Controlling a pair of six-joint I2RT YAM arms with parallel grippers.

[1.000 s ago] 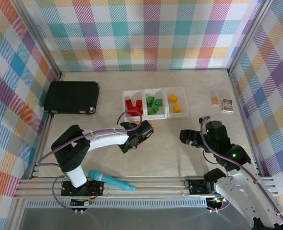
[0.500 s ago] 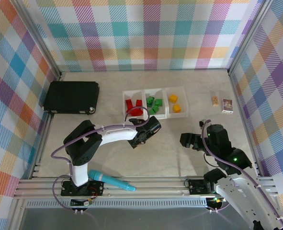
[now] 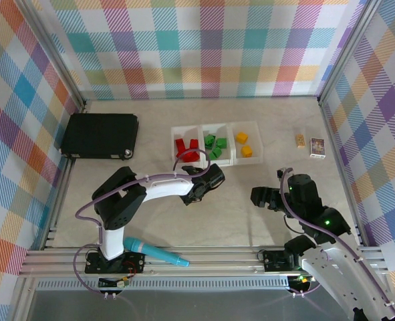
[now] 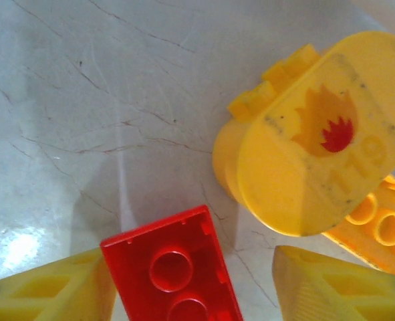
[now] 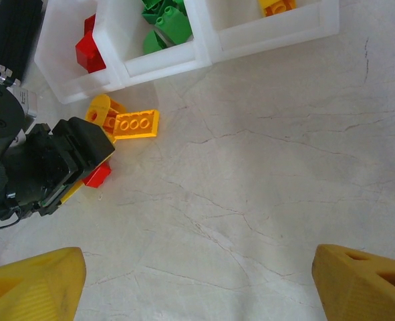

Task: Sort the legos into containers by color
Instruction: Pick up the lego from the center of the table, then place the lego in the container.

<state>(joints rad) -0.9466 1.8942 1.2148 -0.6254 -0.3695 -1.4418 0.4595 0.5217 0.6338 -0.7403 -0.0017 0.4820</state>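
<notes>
Red brick (image 4: 174, 267), studs up, on the table (image 4: 83, 100) before the bins (image 5: 204, 50). Its long axis crosses the left gripper's (image 4: 194, 287) parted, straddling fingers. A yellow flame piece (image 4: 311, 140) and an orange brick (image 4: 377, 231) crowd just beyond. Right gripper (image 5: 197, 281) spread wide, holding nothing.

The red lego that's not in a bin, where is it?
In the left wrist view the red lego lies on the table inside the left gripper, beside a yellow flame-printed piece.
</notes>
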